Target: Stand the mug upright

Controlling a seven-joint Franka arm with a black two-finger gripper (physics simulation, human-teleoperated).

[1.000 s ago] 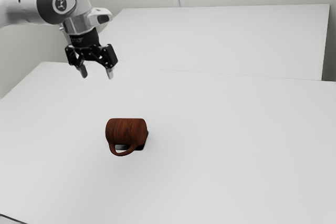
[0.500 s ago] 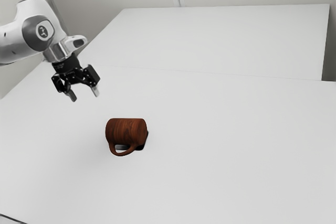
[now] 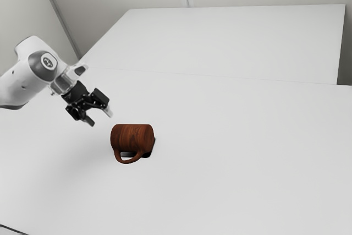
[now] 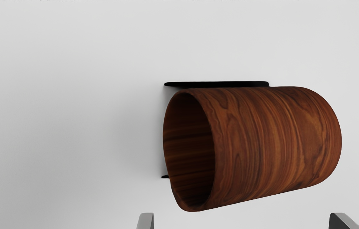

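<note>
The black two-finger tool (image 3: 99, 118) is hovering above the tabletop (image 3: 231, 152), up and to the exterior view's left of the mug. Its grey fingers (image 4: 146, 221) are standing wide apart and are holding nothing. The white and grey robot arm (image 3: 30, 81) is reaching in from the exterior view's left, slanting down behind the tool.

Rightward of the tool, the dark brown, wood-grained cylindrical mug (image 3: 132, 137) is lying on its side, near the fingertips but apart from them. In the exterior view its long axis is running left to right, and its curved brown handle (image 3: 128, 161) is pointing toward that view's bottom edge. The wrist view is showing the round mouth (image 4: 189, 149) opening sideways rather than up.

The relation that is mattering most is the angle between grip and mug: the line from fingertip to fingertip is running roughly along the mug's long axis, so the fingers are straddling its length, mouth to base, rather than its barrel's width. As a judgement, righting the mug is remaining to be done, and a grip across the barrel would be calling for a turn of the hand. Closing as it is now, the tool would be risking a push against the rim or base.
</note>
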